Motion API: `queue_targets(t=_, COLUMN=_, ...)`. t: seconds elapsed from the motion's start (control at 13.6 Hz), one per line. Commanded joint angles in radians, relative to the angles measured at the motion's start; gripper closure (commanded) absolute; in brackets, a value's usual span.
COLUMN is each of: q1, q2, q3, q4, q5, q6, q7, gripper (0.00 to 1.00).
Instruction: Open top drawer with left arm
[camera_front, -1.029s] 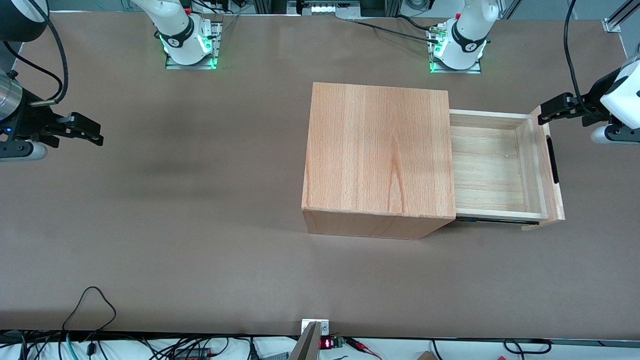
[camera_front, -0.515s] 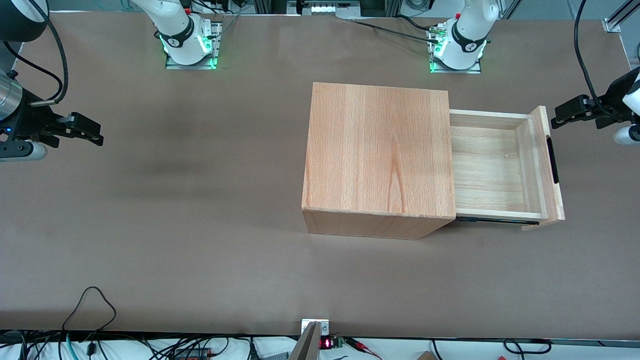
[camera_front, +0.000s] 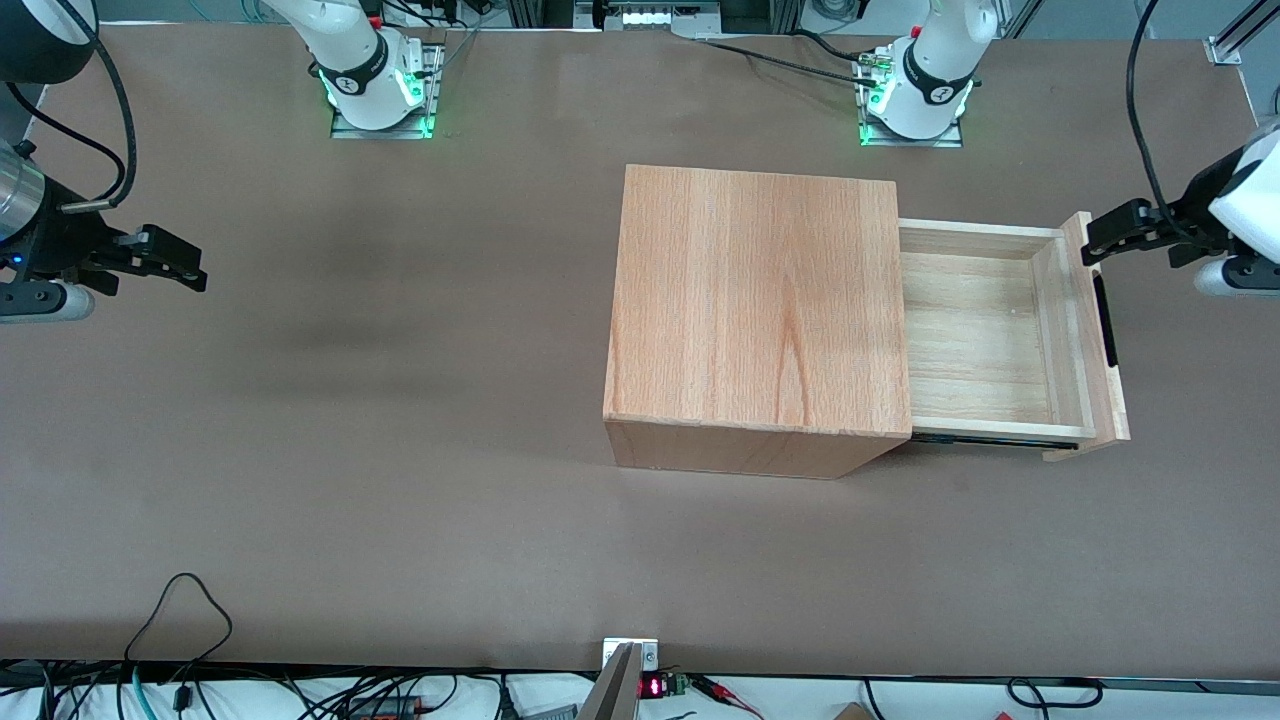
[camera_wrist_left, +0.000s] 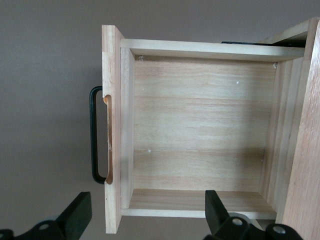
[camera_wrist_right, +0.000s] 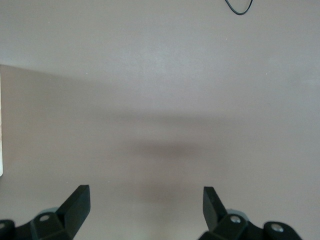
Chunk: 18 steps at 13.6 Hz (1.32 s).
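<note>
So the top drawer (camera_front: 1000, 335) is seen pulled well out of the cabinet (camera_front: 755, 310), toward the working arm's end of the table (camera_front: 400, 500), and the opening step is judged pretty much done. Nothing is held by the left arm's gripper (camera_front: 1090, 238): its fingers (camera_wrist_left: 75, 215) are spread wide, hovering up beside the drawer's front panel (camera_wrist_left: 111, 130), farther from the front camera than the black bar handle (camera_wrist_left: 93, 135), which isn't touched. Probably only a retreat clear of the drawer is needed next. Inside the drawer, nothing is seen, just bare wood.
</note>
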Motion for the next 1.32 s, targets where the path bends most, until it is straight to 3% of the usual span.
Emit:
queue_targets(t=0.0, q1=0.001, q2=-0.074, q3=-0.004, q4=-0.056, q5=0.027, q6=0.001, q7=0.017, gripper=0.0)
queue_targets(t=1.25, q1=-0.004, q2=-0.059, q3=-0.007, q4=-0.011, q5=0.022, q6=-0.048, q7=0.011, gripper=0.0)
